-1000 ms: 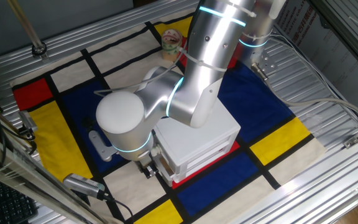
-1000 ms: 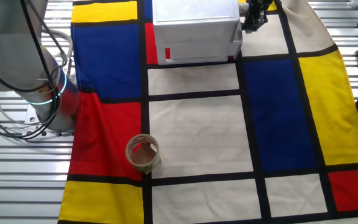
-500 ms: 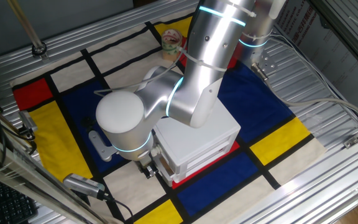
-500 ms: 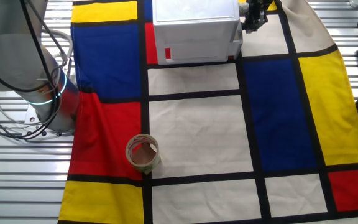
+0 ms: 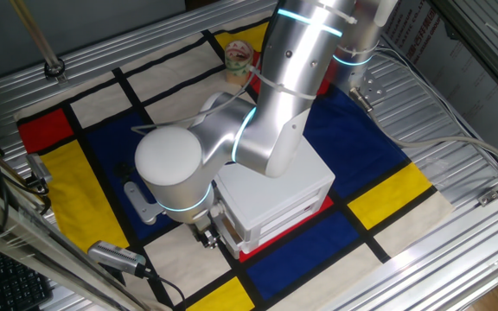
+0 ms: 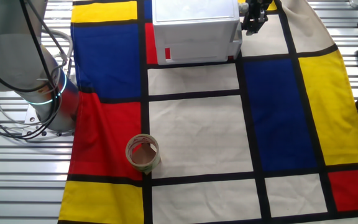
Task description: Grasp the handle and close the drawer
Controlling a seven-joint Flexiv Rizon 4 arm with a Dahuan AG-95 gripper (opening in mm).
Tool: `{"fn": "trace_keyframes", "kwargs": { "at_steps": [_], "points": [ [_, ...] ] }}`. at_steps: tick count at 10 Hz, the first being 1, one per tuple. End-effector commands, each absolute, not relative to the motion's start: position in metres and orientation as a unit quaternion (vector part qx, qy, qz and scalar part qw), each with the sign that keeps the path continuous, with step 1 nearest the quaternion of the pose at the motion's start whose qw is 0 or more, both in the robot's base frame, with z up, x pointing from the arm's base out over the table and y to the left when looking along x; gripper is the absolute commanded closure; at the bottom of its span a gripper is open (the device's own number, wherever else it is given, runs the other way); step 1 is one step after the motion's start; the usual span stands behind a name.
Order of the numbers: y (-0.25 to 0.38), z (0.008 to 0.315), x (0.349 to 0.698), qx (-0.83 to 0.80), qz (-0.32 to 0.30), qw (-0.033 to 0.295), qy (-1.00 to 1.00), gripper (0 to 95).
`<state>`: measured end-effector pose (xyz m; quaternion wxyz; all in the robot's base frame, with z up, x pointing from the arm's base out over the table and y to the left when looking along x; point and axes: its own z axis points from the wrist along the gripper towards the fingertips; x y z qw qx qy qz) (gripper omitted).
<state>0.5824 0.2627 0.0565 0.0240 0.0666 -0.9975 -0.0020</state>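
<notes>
The white cabinet (image 5: 275, 199) is sitting on a cloth of red, yellow, blue and cream blocks (image 6: 197, 124) that is covering the ribbed metal worktop (image 5: 456, 104). The arm is bending down over the cabinet, and its tool (image 5: 206, 231) is hanging just beside the cabinet's front lower corner, at the drawer (image 5: 232, 226) end. In the other fixed view the tool (image 6: 252, 17) is showing dark against the cabinet's right edge. The handle is hidden behind the tool, and how far the jaws are parted cannot be told. A roll of tape with a printed pattern (image 5: 239, 59) is standing well beyond the cabinet, its print too small to read. Red is showing through the cabinet's slotted side (image 6: 194, 51). No legible writing is appearing on the cabinet.
</notes>
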Motion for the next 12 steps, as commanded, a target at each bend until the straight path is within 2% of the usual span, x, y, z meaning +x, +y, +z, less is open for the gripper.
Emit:
{"fn": "trace_keyframes", "kwargs": {
  "at_steps": [1,12],
  "points": [
    [0.264,0.058,0.584,0.066,-0.003,0.023,-0.998,57.0],
    [0.268,0.056,0.596,0.065,-0.004,0.024,-0.998,57.0]
  ]
}}
